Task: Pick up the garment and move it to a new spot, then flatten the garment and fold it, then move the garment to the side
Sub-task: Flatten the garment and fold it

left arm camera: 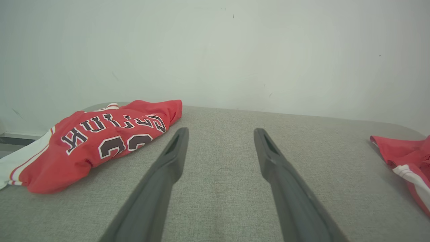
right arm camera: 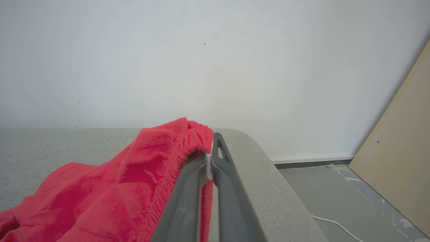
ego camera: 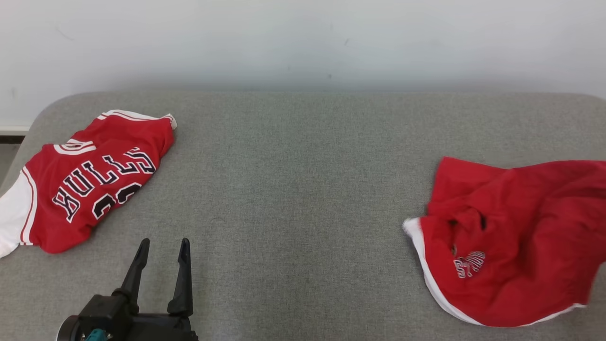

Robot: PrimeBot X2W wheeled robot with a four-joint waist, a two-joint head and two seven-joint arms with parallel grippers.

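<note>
Grey fabric-covered rounded table [ego camera: 303, 189]: crumpled red fabric garment [ego camera: 511, 237] with white trim lies at its right side, folded red BULLS jersey [ego camera: 90, 184] at far left. Right gripper [right arm camera: 210, 153] is clamped tight on a raised edge of the crumpled garment. Left gripper [ego camera: 164, 244] is spread wide, empty, over the near-left table.

table [ego camera: 303, 189] middle bare; jersey [ego camera: 90, 184] blocks the left, garment [ego camera: 511, 237] the right
</note>
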